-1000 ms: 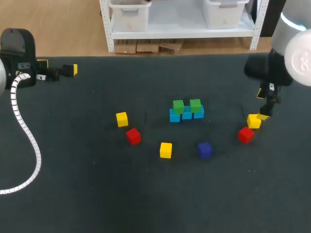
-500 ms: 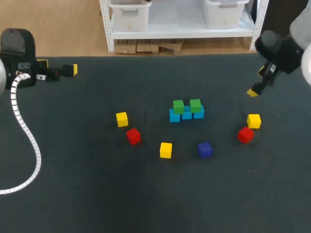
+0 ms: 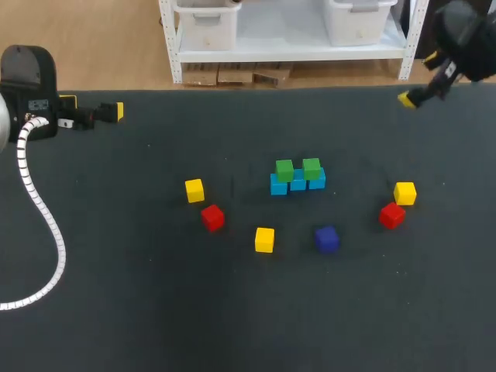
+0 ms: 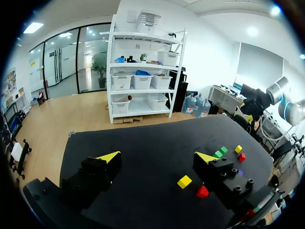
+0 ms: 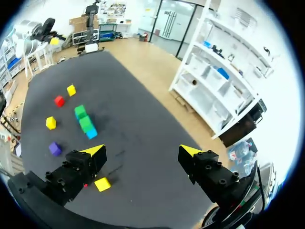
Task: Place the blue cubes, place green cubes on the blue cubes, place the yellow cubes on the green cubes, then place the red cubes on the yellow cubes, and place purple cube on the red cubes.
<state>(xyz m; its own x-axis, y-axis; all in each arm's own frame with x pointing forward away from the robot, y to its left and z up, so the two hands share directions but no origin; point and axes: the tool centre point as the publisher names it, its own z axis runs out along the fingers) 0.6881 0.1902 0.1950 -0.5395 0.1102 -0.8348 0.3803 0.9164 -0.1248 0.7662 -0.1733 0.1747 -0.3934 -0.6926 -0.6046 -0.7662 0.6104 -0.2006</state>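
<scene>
Three blue cubes (image 3: 297, 183) sit in a row mid-table, with two green cubes (image 3: 284, 170) on top of them. Yellow cubes lie loose at the left (image 3: 194, 190), the front (image 3: 264, 239) and the right (image 3: 404, 193). One red cube (image 3: 212, 218) lies left of the row, another (image 3: 392, 215) beside the right yellow cube. A purple cube (image 3: 326, 239) rests in front of the row. My left gripper (image 3: 93, 110) (image 4: 157, 157) hangs open and empty at the far left edge. My right gripper (image 3: 418, 80) (image 5: 143, 151) is open, empty and high above the far right corner.
The table (image 3: 139, 310) is covered in dark cloth. Its left half in front of my left arm's white cable (image 3: 39, 209) holds nothing but the cloth. In the right wrist view the stack (image 5: 86, 123) lies well ahead of the gripper.
My right gripper has risen from beside the right yellow cube and pulled back toward the far right corner. The cubes and my left arm have stayed put.
</scene>
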